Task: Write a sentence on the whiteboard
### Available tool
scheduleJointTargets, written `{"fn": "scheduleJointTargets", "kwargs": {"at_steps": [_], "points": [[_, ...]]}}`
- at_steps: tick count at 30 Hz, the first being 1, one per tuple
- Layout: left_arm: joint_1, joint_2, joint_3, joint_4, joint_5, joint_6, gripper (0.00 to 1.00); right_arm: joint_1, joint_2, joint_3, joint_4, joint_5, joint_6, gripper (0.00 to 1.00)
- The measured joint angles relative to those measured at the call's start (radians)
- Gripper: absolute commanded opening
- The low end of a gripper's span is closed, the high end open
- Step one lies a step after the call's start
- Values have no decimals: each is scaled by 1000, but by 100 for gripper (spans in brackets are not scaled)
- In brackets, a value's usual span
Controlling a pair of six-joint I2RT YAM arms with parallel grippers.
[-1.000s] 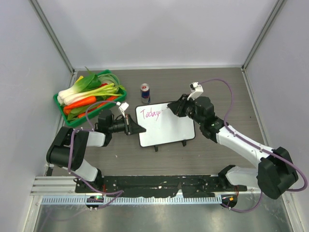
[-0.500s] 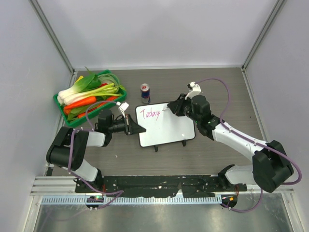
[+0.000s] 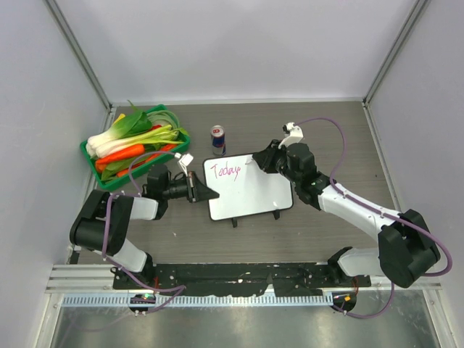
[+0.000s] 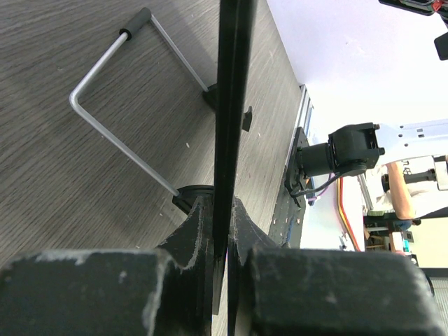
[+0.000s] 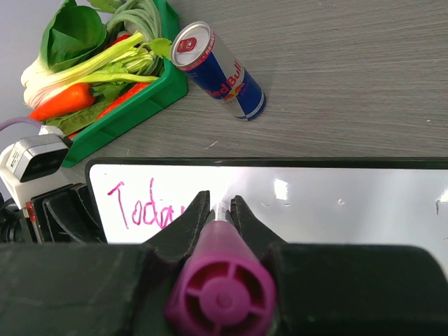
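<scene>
The whiteboard [image 3: 255, 194] lies propped on its wire feet mid-table. The pink word "Today" [image 3: 225, 170], the visible part of the sentence, runs along its upper left. My left gripper [image 3: 209, 193] is shut on the board's left edge, which the left wrist view shows edge-on as a dark strip [image 4: 227, 105] pinched between the fingers [image 4: 199, 224]. My right gripper [image 3: 255, 161] is shut on a pink marker [image 5: 222, 280], whose tip points at the whiteboard [image 5: 336, 203] just right of the word "Today" [image 5: 140, 206].
A Red Bull can [image 3: 217, 139] stands just behind the board's upper left corner and shows as the can [image 5: 220, 71] in the right wrist view. A green basket [image 3: 107, 177] of vegetables sits at the far left. The wire stand [image 4: 119, 91] rests on the wood table.
My right arm has shifted slightly left and the marker tip has moved a little along the board's top. The left gripper and the board have stayed still.
</scene>
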Motion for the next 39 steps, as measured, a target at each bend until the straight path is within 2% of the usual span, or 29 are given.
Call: {"fn": "scheduleJointTargets", "kwargs": {"at_steps": [39], "points": [[0,2,0,0,2,0,0,0,-32,-54,-4,-54,-6,1]]}}
